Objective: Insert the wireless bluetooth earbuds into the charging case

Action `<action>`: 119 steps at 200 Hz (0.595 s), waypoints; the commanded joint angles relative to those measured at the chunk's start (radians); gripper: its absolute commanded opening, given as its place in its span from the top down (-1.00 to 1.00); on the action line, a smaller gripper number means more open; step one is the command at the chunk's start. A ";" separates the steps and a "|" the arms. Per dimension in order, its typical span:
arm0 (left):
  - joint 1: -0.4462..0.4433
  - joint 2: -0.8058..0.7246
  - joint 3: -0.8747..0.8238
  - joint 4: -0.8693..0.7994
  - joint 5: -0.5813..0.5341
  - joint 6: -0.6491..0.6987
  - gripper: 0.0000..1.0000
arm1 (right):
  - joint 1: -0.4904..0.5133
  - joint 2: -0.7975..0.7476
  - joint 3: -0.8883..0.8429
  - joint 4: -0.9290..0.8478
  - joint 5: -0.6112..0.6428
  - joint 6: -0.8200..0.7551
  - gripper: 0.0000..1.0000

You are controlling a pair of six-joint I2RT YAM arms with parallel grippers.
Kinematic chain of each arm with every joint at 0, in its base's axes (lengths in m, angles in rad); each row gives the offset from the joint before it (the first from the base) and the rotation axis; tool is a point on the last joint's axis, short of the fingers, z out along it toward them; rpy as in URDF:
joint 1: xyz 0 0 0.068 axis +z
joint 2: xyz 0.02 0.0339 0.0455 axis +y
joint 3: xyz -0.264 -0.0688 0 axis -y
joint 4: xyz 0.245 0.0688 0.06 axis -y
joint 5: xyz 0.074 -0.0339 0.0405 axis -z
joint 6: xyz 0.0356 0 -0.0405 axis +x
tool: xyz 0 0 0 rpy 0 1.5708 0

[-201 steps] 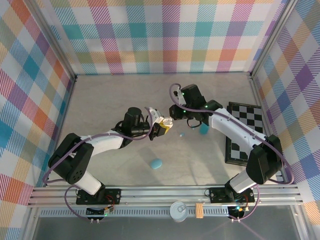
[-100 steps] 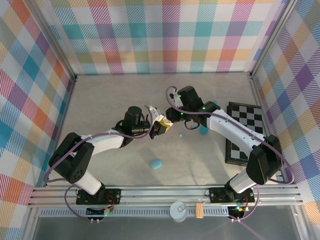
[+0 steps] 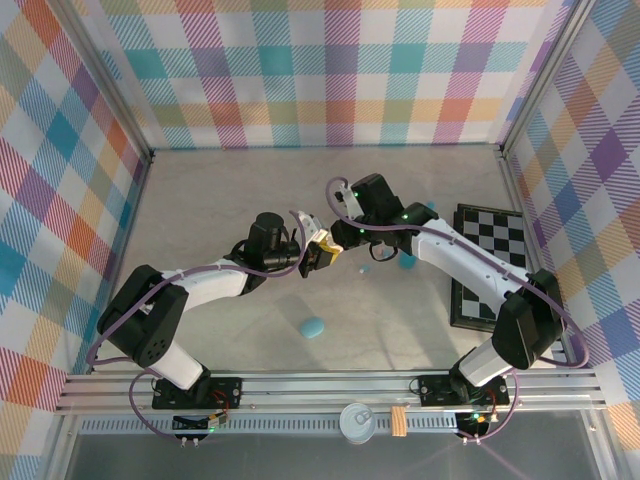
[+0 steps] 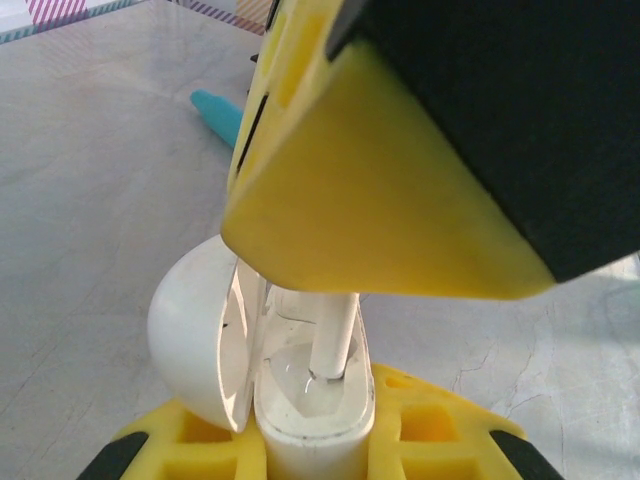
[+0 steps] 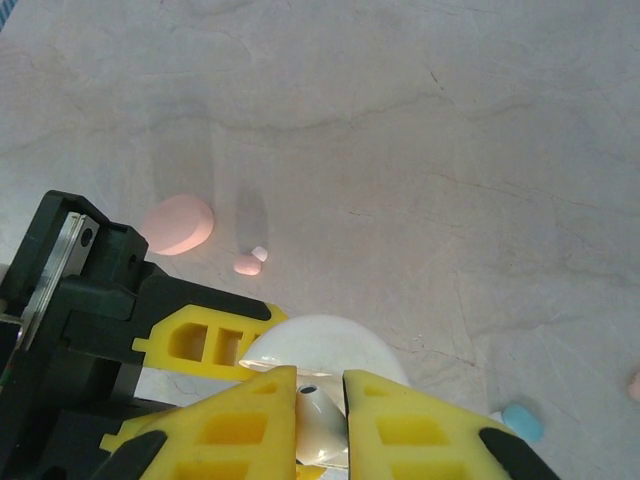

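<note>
The right gripper (image 5: 320,385) pinches what looks like a white earbud (image 5: 322,420) over the white case (image 5: 330,342) (a pink case (image 5: 178,224) lies beyond).

Earbud (image 4: 335,335) tip in the case (image 4: 312,440)

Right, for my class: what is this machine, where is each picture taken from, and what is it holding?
Two robot arms bolted to a table edge. One picture looks down from above; the other two come from cameras on each wrist. The left end effector grips an open white charging case; the right end effector pinches a white earbud, its stem in the case. On the table lie a pink case, a pink earbud, a teal case and a chessboard.
</note>
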 commanded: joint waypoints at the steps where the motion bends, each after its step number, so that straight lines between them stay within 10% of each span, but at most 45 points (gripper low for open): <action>1: -0.004 -0.041 -0.005 0.028 0.007 0.011 1.00 | 0.012 0.023 0.037 -0.044 0.027 -0.031 0.67; 119: -0.004 -0.061 -0.023 0.032 0.001 0.024 1.00 | 0.013 0.059 0.097 -0.118 0.039 -0.061 0.69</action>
